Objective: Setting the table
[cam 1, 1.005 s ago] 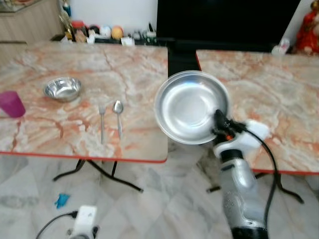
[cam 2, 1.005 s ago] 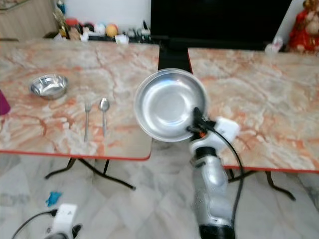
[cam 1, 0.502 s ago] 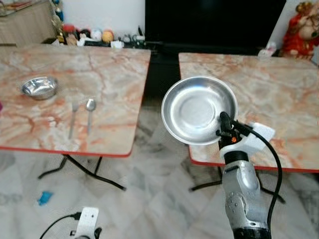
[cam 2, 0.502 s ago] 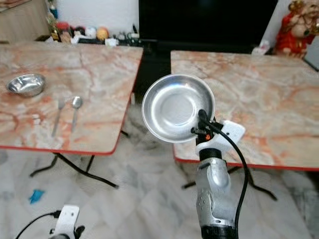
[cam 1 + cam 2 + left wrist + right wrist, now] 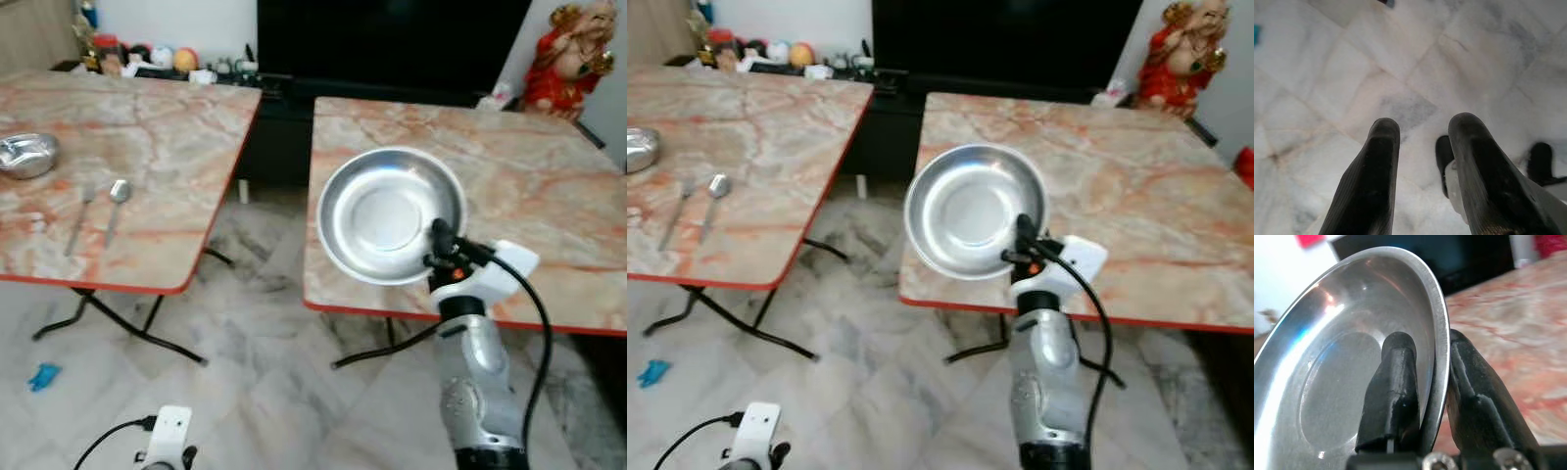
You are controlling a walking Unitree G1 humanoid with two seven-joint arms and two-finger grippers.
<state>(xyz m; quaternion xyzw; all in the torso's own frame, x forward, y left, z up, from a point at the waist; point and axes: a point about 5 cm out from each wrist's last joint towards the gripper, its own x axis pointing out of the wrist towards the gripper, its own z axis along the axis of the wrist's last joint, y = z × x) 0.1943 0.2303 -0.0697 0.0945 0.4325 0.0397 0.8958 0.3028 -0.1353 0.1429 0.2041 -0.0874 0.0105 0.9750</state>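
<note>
Right wrist view shows the steel plate [image 5: 1347,362] pinched at its rim between the two black fingers [image 5: 1393,387] of the right gripper [image 5: 438,235], one finger inside the dish and the other behind it. From the head camera the plate is held up in the air, tilted so its hollow faces the robot, above the near left corner of the right table [image 5: 549,186]. The silver right arm [image 5: 475,382] rises from the near edge of the picture, with a black cable [image 5: 539,343] looping beside it.

On the left table [image 5: 167,127], well apart from the plate, a fork [image 5: 78,215] and a spoon [image 5: 116,204] lie side by side, and a steel bowl [image 5: 24,155] sits farther left. A gap of marble floor [image 5: 255,333] separates the two tables. A dark screen [image 5: 382,44] stands at the far wall, with a red figurine [image 5: 563,49] at far right.

The left gripper [image 5: 1420,147] hangs low over the floor, its fingers spread apart and holding nothing.
</note>
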